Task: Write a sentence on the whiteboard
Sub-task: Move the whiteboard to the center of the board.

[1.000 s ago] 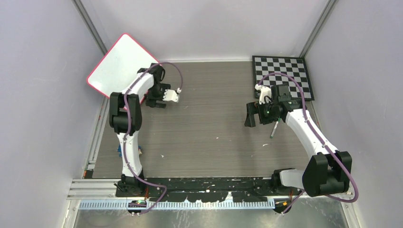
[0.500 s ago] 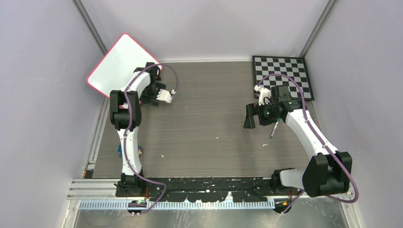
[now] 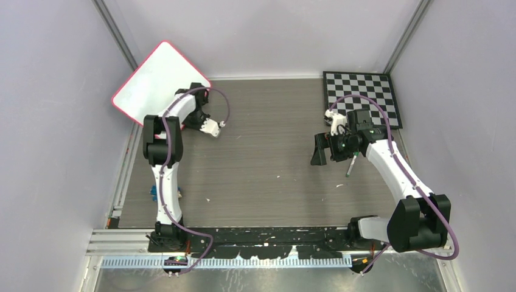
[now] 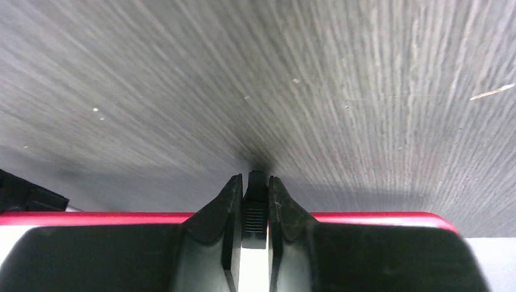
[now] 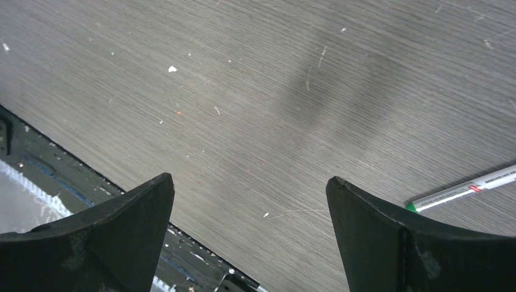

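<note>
Evidently the whiteboard (image 3: 153,80) sits askew at the far left corner of the table (image 3: 274,158), partly past its edge, and no writing shows on it. The left gripper (image 4: 255,182) is clamped on the black clip (image 4: 255,216) at the board's red rim. The board looks thin, stiff, light and slick, so the rim or the clip is the place to hold it. The right gripper (image 5: 248,181) gapes with nothing in it, and the marker (image 5: 465,190) lies nearby on the table.
</note>
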### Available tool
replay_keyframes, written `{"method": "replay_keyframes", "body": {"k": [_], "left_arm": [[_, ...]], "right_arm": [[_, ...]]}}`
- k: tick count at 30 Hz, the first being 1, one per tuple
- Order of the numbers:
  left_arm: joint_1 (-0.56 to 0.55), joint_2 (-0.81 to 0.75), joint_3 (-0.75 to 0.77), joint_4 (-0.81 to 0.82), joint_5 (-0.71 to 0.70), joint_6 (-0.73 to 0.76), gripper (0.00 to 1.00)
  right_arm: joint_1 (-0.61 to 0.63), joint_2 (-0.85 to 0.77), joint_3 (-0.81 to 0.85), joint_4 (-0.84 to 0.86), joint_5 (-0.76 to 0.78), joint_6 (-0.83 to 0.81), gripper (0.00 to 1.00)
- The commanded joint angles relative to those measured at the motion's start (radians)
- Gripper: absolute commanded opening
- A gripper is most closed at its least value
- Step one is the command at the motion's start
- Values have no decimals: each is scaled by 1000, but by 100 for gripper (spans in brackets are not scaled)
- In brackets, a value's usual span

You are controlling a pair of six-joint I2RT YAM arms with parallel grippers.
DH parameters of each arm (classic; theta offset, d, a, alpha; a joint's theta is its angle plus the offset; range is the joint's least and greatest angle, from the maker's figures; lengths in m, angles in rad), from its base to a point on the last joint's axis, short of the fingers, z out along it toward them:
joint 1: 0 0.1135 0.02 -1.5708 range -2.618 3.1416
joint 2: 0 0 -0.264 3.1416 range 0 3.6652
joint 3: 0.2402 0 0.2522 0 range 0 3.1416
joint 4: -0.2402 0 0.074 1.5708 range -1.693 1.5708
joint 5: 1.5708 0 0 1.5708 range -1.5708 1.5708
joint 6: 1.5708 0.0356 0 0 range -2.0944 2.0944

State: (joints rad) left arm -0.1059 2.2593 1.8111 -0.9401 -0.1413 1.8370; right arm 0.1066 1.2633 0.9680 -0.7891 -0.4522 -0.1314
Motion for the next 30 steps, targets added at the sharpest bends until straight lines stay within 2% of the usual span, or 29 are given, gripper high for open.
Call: {"method": "replay_keyframes", "body": {"k": [1,8,18,30], "left_arm": [[-45,-57,-39,11,-10,19,7],[-153,-128,-123,14,-30,18,0],[-381,-173,-157,-13,-65,-58,0],[-702,-142,-102,-89,-96,-192,0]], "right_arm": [[-36,3,47,-10,-96,-2,99],[-230,38,92,-50,-281,19,99],[-383,33,131,-99,-314,-8,100],[-538,42,196,-182,-325,-52,100]]}}
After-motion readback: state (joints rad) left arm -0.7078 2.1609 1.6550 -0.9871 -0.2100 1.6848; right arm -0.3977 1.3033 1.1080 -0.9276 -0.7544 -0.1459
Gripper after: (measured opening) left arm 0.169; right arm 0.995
